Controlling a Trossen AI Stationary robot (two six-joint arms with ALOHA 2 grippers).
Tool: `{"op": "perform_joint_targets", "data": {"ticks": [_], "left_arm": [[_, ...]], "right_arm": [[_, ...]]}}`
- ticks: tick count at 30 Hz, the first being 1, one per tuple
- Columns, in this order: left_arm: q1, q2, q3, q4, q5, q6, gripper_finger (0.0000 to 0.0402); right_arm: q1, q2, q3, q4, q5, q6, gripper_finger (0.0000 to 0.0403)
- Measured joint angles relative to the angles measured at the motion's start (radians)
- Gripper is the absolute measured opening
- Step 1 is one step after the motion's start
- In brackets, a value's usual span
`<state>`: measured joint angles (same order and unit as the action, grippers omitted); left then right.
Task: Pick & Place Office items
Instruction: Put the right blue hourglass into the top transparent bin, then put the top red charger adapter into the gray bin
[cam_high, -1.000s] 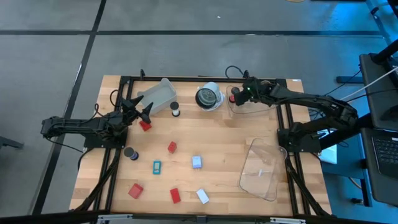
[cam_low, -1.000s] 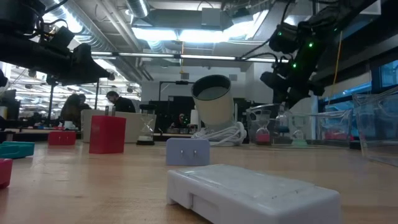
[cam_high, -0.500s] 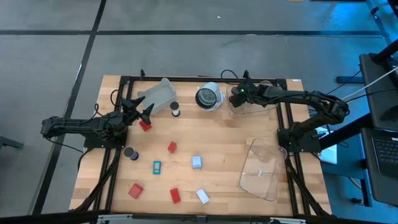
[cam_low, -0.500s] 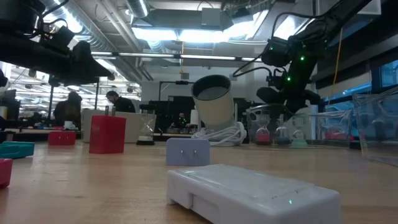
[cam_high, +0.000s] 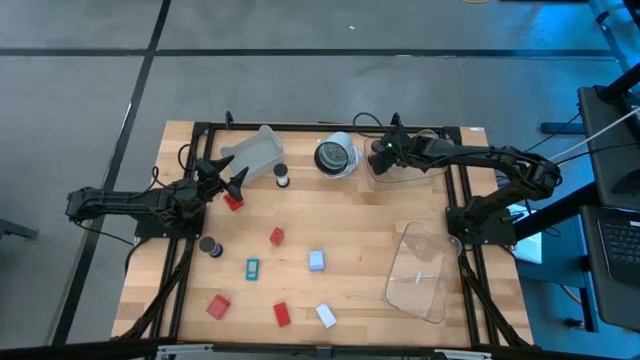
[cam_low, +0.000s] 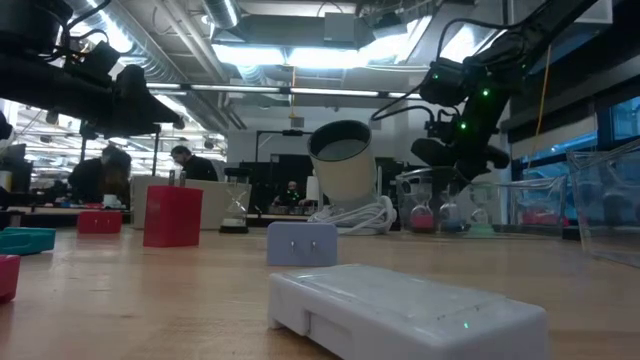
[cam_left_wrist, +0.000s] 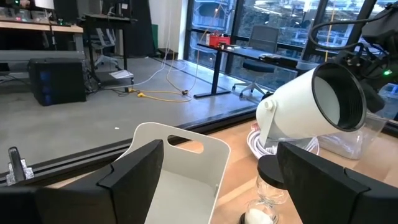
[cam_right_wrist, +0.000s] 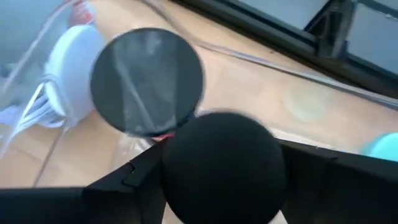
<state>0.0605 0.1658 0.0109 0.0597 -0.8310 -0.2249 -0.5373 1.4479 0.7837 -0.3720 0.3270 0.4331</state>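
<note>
Counting loose office items near to far: small white block, red blocks, teal block, pale-blue block, dark round cap. All sit on the light wooden table, none in the big clear plastic tray at near right. Most work is left, I judge. My left claw hangs spread wide and empty high above the table. Farther back my right claw is over the small clear tray, a second dark cap between its fingers; clamped or let go, cannot tell. Something reddish shows inside that tray. Beyond: grey floor, ceiling lights, people at desks.
</note>
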Motion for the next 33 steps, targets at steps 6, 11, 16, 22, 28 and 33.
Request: {"op": "perform_joint_targets", "data": {"ticks": [6, 11, 16, 22, 28, 33], "left_arm": [[0.000, 0.000, 0.000, 0.004, 0.051, 0.001, 0.0310], [0.000, 0.000, 0.000, 0.010, 0.109, 0.027, 0.0310], [0.000, 0.000, 0.037, 0.015, 0.117, 0.081, 0.0310], [0.000, 0.025, 0.153, -0.151, 0.129, 0.049, 0.0310], [0.000, 0.159, 0.304, -0.573, 0.349, -0.214, 0.0310], [0.000, 0.335, 0.363, -0.630, 0.536, -0.291, 0.0310]], "right_arm": [[0.000, 0.000, 0.001, 0.000, 0.011, 0.008, 0.0284], [0.000, -0.033, 0.057, -0.084, 0.064, 0.023, 0.0322], [0.004, -0.100, 0.161, -0.210, 0.107, 0.024, 0.0334], [0.061, -0.202, 0.220, -0.242, 0.075, 0.026, 0.0326], [0.187, -0.272, 0.219, -0.244, 0.075, 0.055, 0.0316], [0.277, -0.278, 0.219, -0.243, 0.076, 0.075, 0.0312]]}}
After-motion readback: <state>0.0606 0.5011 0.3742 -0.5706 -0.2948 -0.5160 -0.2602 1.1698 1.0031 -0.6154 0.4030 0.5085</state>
